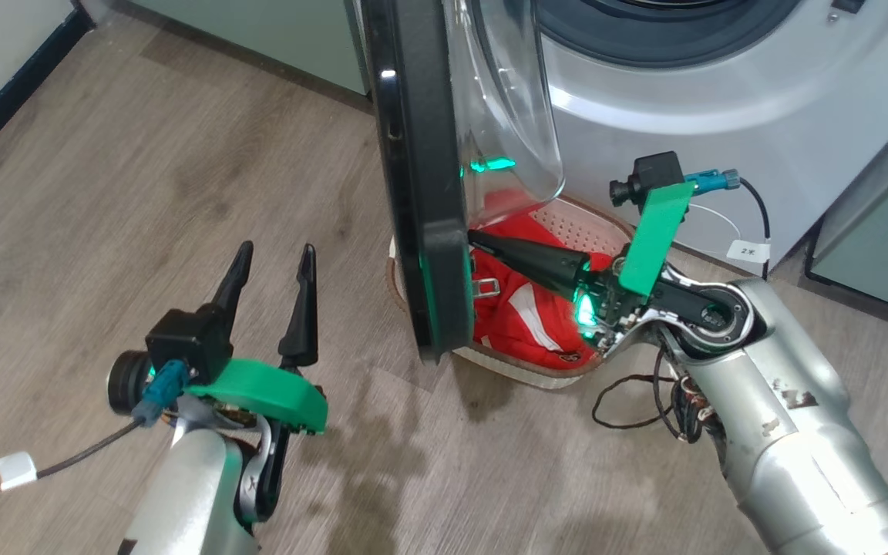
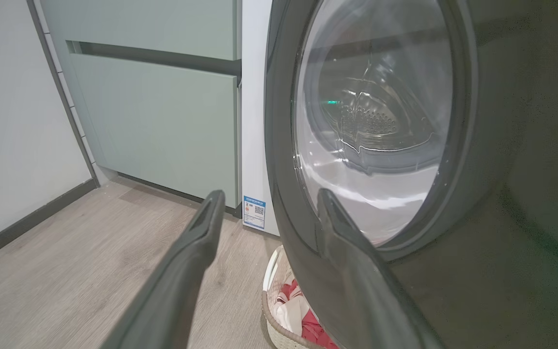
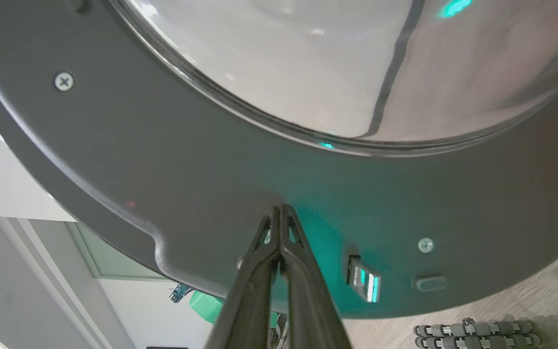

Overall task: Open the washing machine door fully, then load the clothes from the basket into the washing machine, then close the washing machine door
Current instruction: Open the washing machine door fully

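Now we open the washing machine door [image 1: 421, 193]: our closed right tool [image 3: 279, 213] presses its rim, centre frame; next, likely push wider.

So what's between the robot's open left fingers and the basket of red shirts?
In the head view, the washing machine door, edge-on, stands between the left fingers and the basket, past a strip of bare wood floor.

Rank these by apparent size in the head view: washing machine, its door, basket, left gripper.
1. washing machine, cut off by the frame.
2. washing machine door, seen edge-on.
3. basket, partly hidden behind the door.
4. left gripper, though nearer the camera.
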Tool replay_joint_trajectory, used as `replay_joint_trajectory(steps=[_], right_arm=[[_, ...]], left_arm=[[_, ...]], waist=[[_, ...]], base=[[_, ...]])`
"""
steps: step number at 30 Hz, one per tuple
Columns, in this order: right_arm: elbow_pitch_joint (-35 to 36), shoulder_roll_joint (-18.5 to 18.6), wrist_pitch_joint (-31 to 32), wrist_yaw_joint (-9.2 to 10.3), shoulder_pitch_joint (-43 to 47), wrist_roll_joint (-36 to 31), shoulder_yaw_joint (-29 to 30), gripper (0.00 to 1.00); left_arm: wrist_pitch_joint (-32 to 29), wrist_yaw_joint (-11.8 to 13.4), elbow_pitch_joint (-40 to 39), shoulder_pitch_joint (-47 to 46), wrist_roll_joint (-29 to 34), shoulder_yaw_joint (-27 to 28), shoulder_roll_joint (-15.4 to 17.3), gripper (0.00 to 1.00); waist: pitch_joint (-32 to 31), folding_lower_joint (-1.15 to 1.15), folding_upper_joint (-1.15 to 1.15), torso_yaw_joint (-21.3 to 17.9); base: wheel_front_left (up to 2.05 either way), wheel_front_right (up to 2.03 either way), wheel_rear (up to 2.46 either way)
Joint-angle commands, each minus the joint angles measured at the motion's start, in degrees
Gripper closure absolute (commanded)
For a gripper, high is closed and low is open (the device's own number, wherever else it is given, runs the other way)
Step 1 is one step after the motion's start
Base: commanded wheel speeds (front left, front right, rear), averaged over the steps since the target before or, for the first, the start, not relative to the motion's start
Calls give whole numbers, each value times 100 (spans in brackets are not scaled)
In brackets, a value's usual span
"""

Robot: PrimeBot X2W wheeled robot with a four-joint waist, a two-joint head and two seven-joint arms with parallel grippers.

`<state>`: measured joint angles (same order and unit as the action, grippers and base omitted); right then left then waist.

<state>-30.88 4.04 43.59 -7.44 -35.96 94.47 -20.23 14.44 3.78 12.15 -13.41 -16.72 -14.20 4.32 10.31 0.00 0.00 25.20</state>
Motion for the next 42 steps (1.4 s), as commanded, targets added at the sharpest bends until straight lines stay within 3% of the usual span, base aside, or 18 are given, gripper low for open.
replay_joint_trajectory(steps=[1, 9, 16, 17, 18, 19, 33, 37, 42], right_arm=[[218, -116, -75, -5, -97, 86, -106, 100], [333, -116, -329, -5, 60, 226, -61, 100], [1080, 1, -656, -5, 689, 467, 505, 98], [1216, 36, -732, -5, 828, 481, 610, 76], [1345, 59, -806, -5, 969, 499, 712, 33], [1471, 87, -880, -5, 1112, 497, 804, 0], [2880, 91, -1922, -5, 3004, 47, 1522, 0], [3156, 76, -2676, -5, 3140, -636, 1718, 0], [3276, 168, -3932, -5, 3000, -2041, 1708, 0]], left_arm=[[56, 46, -200, -75, -26, 226, 42, 0], [56, 29, -174, -75, -7, 214, 67, 0], [56, 34, -160, -103, -6, 191, 92, 0], [56, 35, -159, -103, -9, 189, 97, 0], [56, 38, -161, -101, -12, 193, 105, 0], [56, 41, -163, -98, -16, 195, 112, 0], [1, 98, -204, 58, -83, 222, 238, 0], [-31, 123, -249, 87, -91, 234, 291, 0], [-60, 138, -289, 111, -141, 247, 315, 0]], waist=[[5, 0, 0, 25], [-10, 0, 0, 0], [-38, 0, 0, -110], [-46, 0, 0, -124], [-50, 0, 0, -144], [-59, 0, 0, -163], [-273, 0, 0, -386], [-291, 0, 0, -455], [-331, 0, 0, -507]], base=[[0, 0, 0], [0, 0, 0], [0, 0, 0], [0, 0, 0], [0, 0, 0], [0, 0, 0], [0, 0, 0], [0, 0, 0], [0, 0, 0]])
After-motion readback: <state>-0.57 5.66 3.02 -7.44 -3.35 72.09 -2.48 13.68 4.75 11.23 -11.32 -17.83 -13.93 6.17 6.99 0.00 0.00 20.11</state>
